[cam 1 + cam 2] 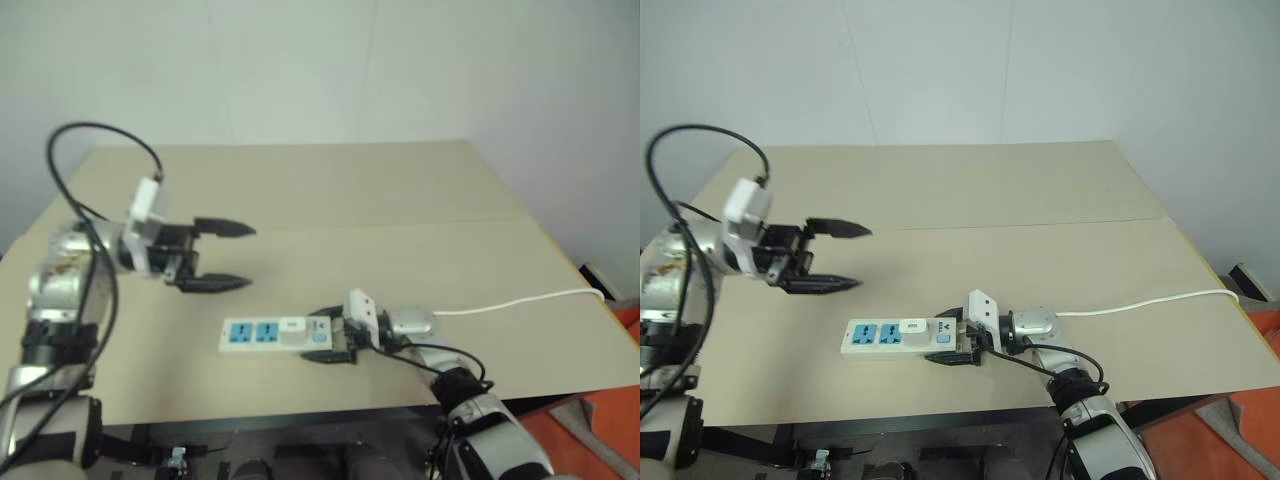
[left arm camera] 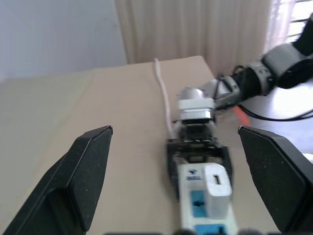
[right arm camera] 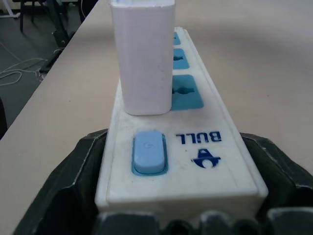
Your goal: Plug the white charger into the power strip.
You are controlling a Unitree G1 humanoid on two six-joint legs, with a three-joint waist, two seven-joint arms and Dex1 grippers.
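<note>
The power strip (image 1: 250, 335) lies near the table's front edge, a flat white bar with blue sockets. The white charger (image 1: 291, 326) stands upright in the socket beside the blue switch (image 3: 149, 152). My right gripper (image 1: 313, 335) reaches in from the right, and its black fingers (image 3: 73, 171) press against both sides of the strip's switch end. My left gripper (image 1: 248, 257) hangs open and empty above the table, up and to the left of the strip, its fingers (image 2: 83, 171) spread wide and pointing along the strip toward the charger (image 2: 217, 183).
The strip's thin white cable (image 1: 520, 300) runs right across the tan table (image 1: 330, 190) to its right edge. A black cable (image 1: 60, 150) loops above my left arm. The white wall stands behind the table.
</note>
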